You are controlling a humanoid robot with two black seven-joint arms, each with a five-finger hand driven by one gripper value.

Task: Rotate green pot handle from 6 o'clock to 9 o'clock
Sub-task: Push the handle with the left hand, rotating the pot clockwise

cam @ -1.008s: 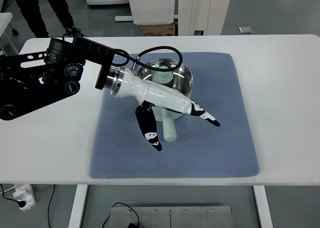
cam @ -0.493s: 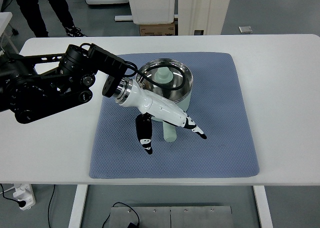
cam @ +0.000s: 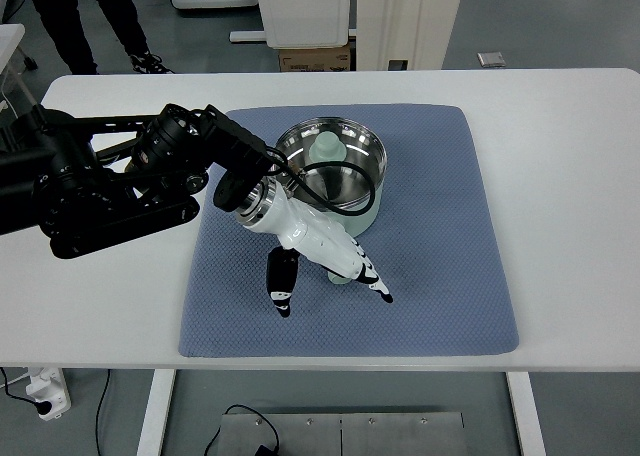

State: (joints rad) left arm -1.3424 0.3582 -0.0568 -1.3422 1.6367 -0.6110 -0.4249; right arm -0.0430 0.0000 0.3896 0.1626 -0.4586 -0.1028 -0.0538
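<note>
The pale green pot [cam: 367, 208] with a shiny steel inside stands at the back middle of the blue mat [cam: 450, 226]. A pale green knob [cam: 325, 148] shows inside it at the far rim. The pot's handle [cam: 340, 275] points toward me, at 6 o'clock, and is almost wholly hidden under my left hand [cam: 333, 298]. That white hand reaches in from the left and is open: its thumb [cam: 281, 288] lies left of the handle and the other fingers [cam: 372, 281] lie right of it. I cannot tell whether it touches the handle.
The mat lies on a white table [cam: 570, 176]. My black left arm [cam: 110, 176] covers the table's left part. A person's legs [cam: 60, 16] stand behind the far left corner. A cardboard box [cam: 315, 58] and white furniture stand beyond the far edge.
My left hand has moved down, its fingers coming closer around the handle. The arm's elbow has swung nearer the pot. The pot has not moved.
</note>
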